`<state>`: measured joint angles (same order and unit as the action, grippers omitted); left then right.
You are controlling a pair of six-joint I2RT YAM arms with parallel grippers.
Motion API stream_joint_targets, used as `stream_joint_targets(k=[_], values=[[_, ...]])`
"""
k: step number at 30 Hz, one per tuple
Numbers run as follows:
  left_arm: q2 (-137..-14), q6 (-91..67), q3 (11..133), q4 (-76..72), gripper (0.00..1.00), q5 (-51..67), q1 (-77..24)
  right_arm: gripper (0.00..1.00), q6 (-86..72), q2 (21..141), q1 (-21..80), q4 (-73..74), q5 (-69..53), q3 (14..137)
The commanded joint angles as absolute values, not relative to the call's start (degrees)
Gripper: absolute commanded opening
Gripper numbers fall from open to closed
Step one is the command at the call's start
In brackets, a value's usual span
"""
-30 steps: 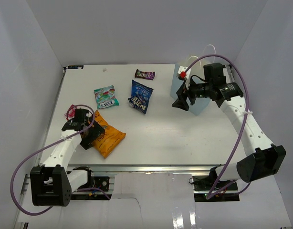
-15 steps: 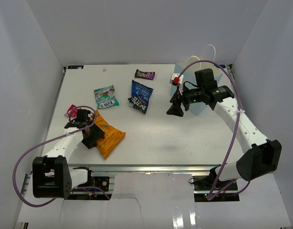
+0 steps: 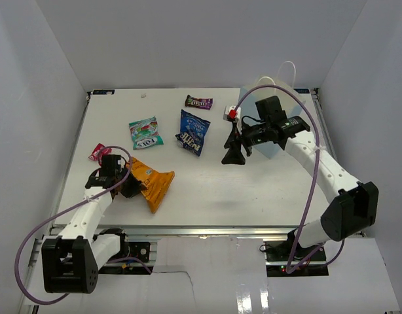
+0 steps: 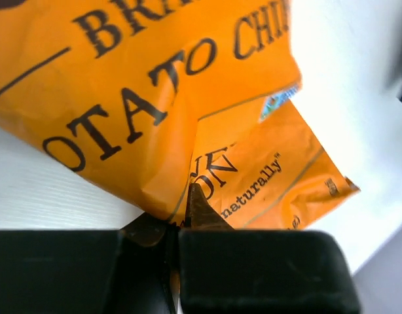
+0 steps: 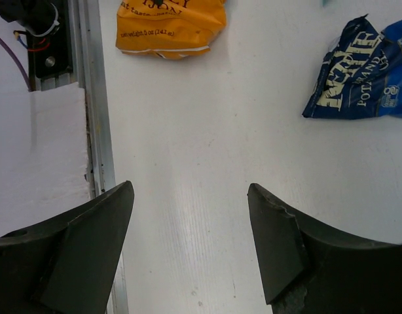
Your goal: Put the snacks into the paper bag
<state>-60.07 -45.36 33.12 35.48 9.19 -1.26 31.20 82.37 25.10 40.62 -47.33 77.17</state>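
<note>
Evidently an early stage of loading. The left jaws are pressed together on a fold at the edge of the orange chip bag [image 3: 154,186]. This bag sits at the near left of the counter [image 3: 214,190], well apart from the paper bag [image 3: 279,95], which stands upright at the far right. The right jaws are spread and hold nothing, hanging over bare counter just left of the paper bag. Lying loose are the teal-white bag [image 3: 145,133], the dark blue bag [image 3: 193,131], the small purple candy pack [image 3: 198,102] toward the far edge, and the red-pink wrapper [image 3: 97,153] beside the left arm [image 3: 90,209]. The paper bag's inside is hidden, so whether any snack is already in cannot be told. Judged remaining: carry the orange chip bag across, then the four loose packets.
</note>
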Motion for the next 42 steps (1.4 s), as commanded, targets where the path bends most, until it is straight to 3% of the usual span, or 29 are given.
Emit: stream_joint_targets(k=[1,6,13,22,42], values=[[-54.8,-43.5,31.9,31.6,0.09,17.7,-1.8,0.76,30.6,84.3,26.8,41.3,-51.3,81.0],[-50.0,-43.0,31.2,29.5,0.01,21.8,-3.1,0.76,28.7,89.1,29.5,42.6,-53.1,85.9],[-45.8,-43.9,31.5,28.0,0.00,24.0,-6.0,0.77,27.9,91.2,32.4,42.7,-53.4,86.5],[-49.3,-46.6,34.6,24.1,0.00,17.1,-20.8,0.77,25.8,92.5,33.0,41.4,-53.1,88.5],[-53.2,-51.9,37.4,16.0,0.00,7.8,-38.1,0.78,23.7,92.2,32.4,40.8,-49.1,91.6]])
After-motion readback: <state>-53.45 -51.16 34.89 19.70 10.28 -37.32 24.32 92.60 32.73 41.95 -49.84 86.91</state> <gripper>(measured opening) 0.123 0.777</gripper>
